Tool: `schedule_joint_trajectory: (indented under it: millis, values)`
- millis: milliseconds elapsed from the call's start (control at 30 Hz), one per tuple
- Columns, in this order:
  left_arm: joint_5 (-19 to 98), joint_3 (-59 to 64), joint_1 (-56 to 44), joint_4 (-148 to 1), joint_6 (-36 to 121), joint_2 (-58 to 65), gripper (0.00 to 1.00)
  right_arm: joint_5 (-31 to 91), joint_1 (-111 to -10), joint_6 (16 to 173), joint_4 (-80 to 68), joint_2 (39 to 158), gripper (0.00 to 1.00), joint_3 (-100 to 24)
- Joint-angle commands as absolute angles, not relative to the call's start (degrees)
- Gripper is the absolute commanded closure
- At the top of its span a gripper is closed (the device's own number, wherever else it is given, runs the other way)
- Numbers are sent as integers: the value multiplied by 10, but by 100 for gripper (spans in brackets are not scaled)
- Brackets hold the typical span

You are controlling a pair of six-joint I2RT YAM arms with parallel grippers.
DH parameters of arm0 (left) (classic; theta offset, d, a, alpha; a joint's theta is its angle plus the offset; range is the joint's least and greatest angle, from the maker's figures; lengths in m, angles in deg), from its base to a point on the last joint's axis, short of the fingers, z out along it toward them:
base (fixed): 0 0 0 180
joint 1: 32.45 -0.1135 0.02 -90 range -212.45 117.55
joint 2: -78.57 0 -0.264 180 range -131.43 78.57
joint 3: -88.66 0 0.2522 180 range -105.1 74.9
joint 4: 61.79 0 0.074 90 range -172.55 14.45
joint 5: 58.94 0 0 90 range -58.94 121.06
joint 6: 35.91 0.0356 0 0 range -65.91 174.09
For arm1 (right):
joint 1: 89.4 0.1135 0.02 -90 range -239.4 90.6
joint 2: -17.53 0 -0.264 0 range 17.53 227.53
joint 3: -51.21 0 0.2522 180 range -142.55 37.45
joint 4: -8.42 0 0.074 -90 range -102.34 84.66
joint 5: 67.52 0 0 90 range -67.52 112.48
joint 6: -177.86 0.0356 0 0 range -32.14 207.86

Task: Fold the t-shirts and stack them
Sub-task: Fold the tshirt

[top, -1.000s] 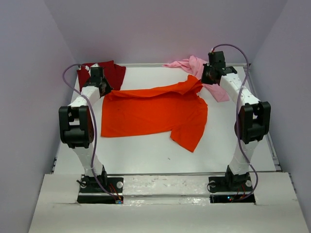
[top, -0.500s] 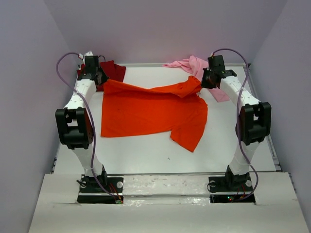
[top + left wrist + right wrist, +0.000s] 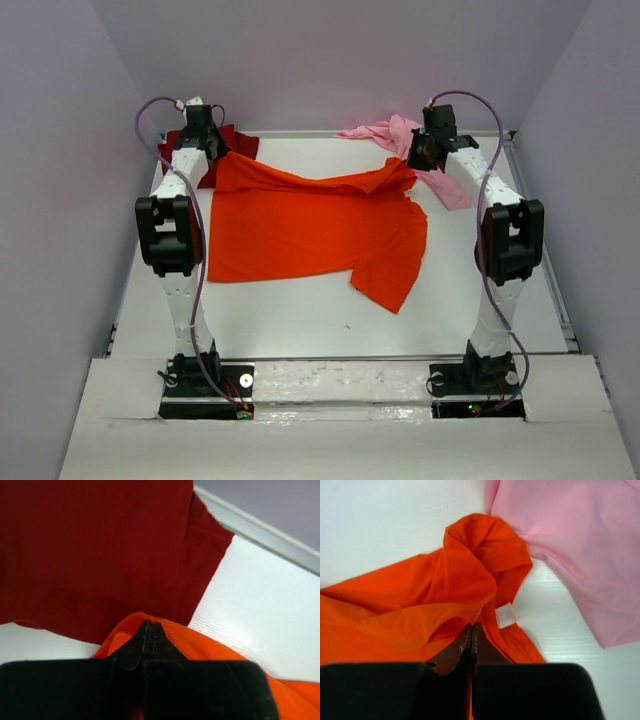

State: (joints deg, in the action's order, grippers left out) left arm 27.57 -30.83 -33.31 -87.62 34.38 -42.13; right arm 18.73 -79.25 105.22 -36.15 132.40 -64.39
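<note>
The left claw (image 3: 149, 626) is pinched shut on the far left corner of the orange t-shirt (image 3: 310, 228), its arm stretched forward and low. The right claw (image 3: 471, 626) clamps the far right corner, arm likewise extended. The shirt lies spread on the worktop (image 3: 300, 310). The dark red t-shirt (image 3: 90, 545) sits beyond its left corner, the pink t-shirt (image 3: 570, 540) beyond its right.

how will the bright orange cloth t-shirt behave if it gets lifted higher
Probably floppy: the bright orange cloth t-shirt sags and creases between the left gripper and right gripper. Likely light, since thin pinches hold its corners up. Its loose sleeve may trail across the white table.
</note>
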Motion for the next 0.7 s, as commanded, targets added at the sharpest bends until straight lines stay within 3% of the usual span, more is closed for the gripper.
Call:
schedule_joint_trajectory:
  millis: [0, 333, 667]
  values:
    - [282, -318, -335, -849, 365, -444, 100, 206, -795, 1051, -331, 1376, 100, -708]
    - [262, -396, -342, -871, 376, -540, 100, 220, -795, 1033, -334, 1479, 100, -822]
    - [260, -370, -348, -871, 364, -502, 100, 218, -795, 1031, -333, 1452, 100, -784]
